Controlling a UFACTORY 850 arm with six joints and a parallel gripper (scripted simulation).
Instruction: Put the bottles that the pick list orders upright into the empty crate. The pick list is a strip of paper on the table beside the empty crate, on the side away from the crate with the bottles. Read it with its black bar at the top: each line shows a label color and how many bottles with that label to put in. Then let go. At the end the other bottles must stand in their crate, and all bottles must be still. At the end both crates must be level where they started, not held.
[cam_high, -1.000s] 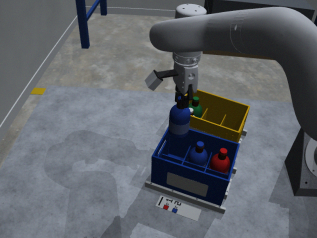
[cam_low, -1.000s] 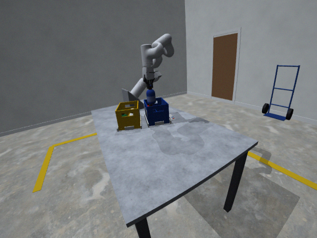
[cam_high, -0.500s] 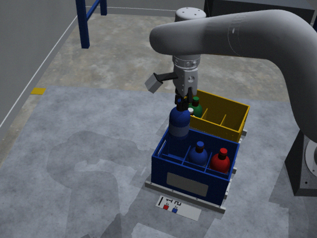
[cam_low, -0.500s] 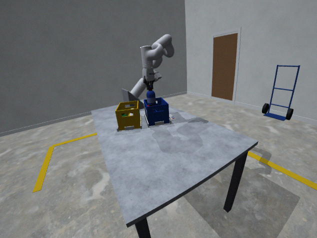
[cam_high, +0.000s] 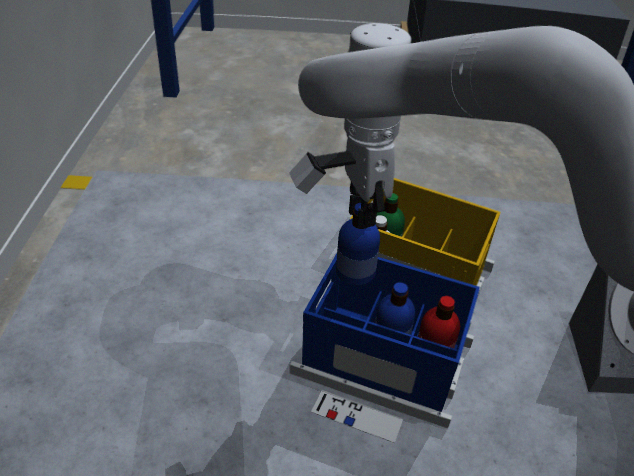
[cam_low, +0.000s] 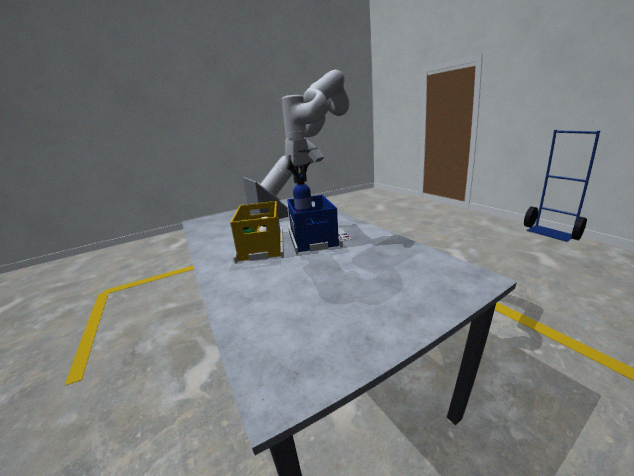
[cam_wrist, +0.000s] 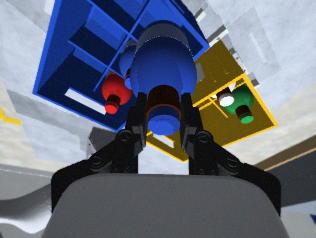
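Blue bottle (cam_high: 358, 248) (cam_low: 302, 196) (cam_wrist: 163, 70) upright above blue crate (cam_high: 381, 343) (cam_low: 316, 230) (cam_wrist: 45, 55)

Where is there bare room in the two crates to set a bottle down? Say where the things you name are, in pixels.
In the yellow crate (cam_high: 435, 263) (cam_low: 256, 247), cells beyond the green bottle (cam_high: 392, 221), toward the robot's base, look free. The blue crate (cam_high: 378, 353) (cam_low: 317, 233) has free cells too: red and blue bottles stand along one side, and another blue bottle hangs gripped above.

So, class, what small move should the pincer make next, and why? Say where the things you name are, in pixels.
Probably lower the gripped blue bottle (cam_high: 358, 245) (cam_low: 302, 192) (cam_wrist: 162, 67) straight down into the blue crate (cam_high: 320, 340) (cam_low: 316, 233) (cam_wrist: 44, 65), keeping the pincer (cam_high: 364, 212) (cam_low: 300, 179) (cam_wrist: 163, 104) shut: the pick list (cam_high: 378, 424) orders two blue, and only one other blue bottle (cam_high: 395, 311) stands inside.
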